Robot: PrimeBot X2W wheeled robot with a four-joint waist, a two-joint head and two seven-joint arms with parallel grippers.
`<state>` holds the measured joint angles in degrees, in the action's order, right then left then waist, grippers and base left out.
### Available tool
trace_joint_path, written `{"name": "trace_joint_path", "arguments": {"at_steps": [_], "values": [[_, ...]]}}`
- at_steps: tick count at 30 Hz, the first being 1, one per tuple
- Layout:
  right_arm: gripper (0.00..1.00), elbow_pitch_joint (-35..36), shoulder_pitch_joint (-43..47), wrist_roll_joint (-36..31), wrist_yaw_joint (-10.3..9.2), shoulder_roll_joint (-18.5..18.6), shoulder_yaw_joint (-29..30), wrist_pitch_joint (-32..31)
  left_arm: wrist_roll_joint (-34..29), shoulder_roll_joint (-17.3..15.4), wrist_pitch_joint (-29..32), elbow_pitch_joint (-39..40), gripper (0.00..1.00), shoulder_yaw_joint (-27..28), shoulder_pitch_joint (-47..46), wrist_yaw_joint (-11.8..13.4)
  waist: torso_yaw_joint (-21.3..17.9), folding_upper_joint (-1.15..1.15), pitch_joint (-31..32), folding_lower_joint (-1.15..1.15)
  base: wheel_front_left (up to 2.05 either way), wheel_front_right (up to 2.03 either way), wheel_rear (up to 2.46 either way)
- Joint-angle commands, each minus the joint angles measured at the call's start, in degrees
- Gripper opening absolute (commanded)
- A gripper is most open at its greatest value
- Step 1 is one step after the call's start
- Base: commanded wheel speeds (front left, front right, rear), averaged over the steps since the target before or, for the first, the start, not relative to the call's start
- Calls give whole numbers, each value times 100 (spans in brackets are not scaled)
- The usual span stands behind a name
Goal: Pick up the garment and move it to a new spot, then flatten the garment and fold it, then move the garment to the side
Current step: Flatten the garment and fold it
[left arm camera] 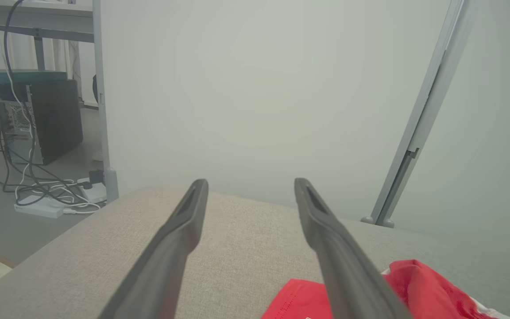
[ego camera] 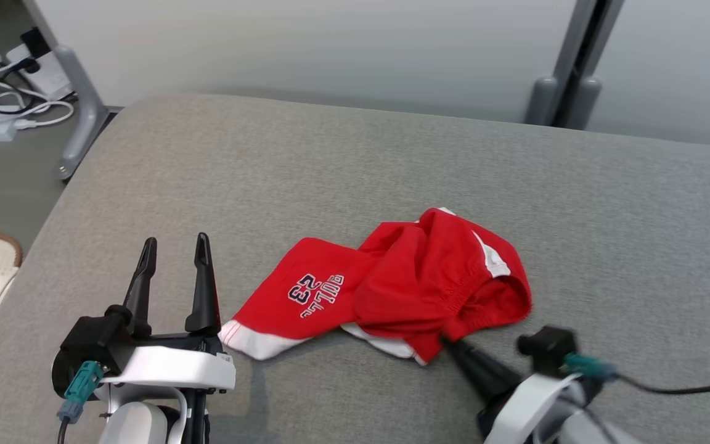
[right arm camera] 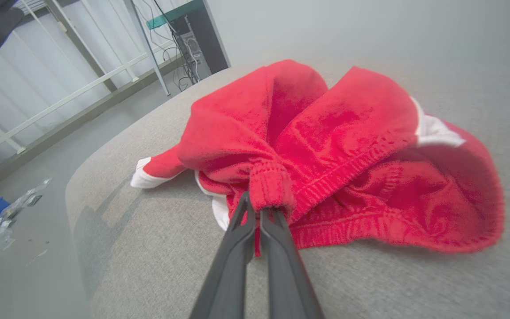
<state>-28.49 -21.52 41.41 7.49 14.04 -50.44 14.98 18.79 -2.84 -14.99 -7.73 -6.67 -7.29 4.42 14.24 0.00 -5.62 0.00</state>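
Right end effector [right arm camera: 258,208] clenched on the red garment [ego camera: 416,277] — left end effector [ego camera: 174,245] spread apart.

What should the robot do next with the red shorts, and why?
Probably lift the right claw: it is shut on the waistband of the red shorts, which lie crumpled on the grey cushion. The left claw is open, touching nothing.

Red garment [ego camera: 404,283], white trim [ego camera: 256,341], seemingly navy lettering [ego camera: 317,296], grey surface [ego camera: 330,160]

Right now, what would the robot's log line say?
step: pick up | right gripper: shut on shorts waistband | left gripper: open, apart from shorts | shorts: crumpled on cushion
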Motion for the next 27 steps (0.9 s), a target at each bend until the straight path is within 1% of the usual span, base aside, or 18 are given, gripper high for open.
{"name": "trace_joint_path", "arguments": {"at_steps": [1, 2, 5, 7, 12, 18, 19, 21, 23, 24, 25, 26, 27], "values": [[0, 53, 13, 77, 0, 135, 156, 26, 28, -18, -23, 19, 100, 16, 58, 7, -111, 0, 21, 0, 0, 0, 0], [0, 123, 22, 146, 0, 213, 262, 26, 39, -16, -22, 17, 100, 21, 55, 14, -169, 0, 29, 0, 0, 0, 0], [0, 146, -143, -6, -1, 675, 328, 23, 44, -16, -22, 6, 100, 27, 62, 13, -359, 0, 54, 0, 0, 0, 0], [0, 200, -229, 58, 0, 896, 367, -57, 61, -20, -22, -20, 100, 3, 46, -7, -463, 0, 76, 0, 0, 0, 0], [0, 597, -499, 232, -1, 1617, 247, -519, 141, -18, -22, -29, 100, -79, 5, 37, -667, 0, 112, 0, 0, 0, 0], [0, 999, -828, 41, -1, 2561, 94, -976, 186, -19, -22, -49, 100, -196, 22, 79, -752, 0, 143, 0, 0, 0, 0], [0, 1022, -847, 47, -1, 2675, 87, -1051, 193, -19, -22, -55, 100, -214, 23, 77, -750, 0, 151, 0, 0, 0, 0], [0, 1031, -767, 258, -1, 2809, 59, -1315, 220, -20, -22, -58, 100, -232, 33, 85, -745, 0, 164, 0, 0, 0, 0], [0, 1067, -713, 469, -1, 2898, 40, -1508, 243, -19, -22, -51, 100, -242, 37, 104, -735, 0, 164, 0, 0, 0, 0], [32, 1059, -683, 568, -1, 2917, 44, -1563, 243, -18, -22, -48, 100, -246, 37, 109, -732, 0, 161, 0, 0, 0, 0], [90, 1030, -675, 567, -1, 2944, 47, -1572, 250, -18, -22, -44, 100, -251, 40, 114, -730, 0, 156, 0, 0, 0, 0], [100, 964, -688, 495, -1, 2963, 56, -1521, 257, -18, -22, -42, 100, -255, 40, 114, -728, 0, 148, 0, 0, 0, 0], [100, 881, -687, 444, -1, 2937, 92, -1443, 260, -18, -22, -45, 100, -262, 39, 110, -727, 0, 140, 0, 0, 0, 0]]}}
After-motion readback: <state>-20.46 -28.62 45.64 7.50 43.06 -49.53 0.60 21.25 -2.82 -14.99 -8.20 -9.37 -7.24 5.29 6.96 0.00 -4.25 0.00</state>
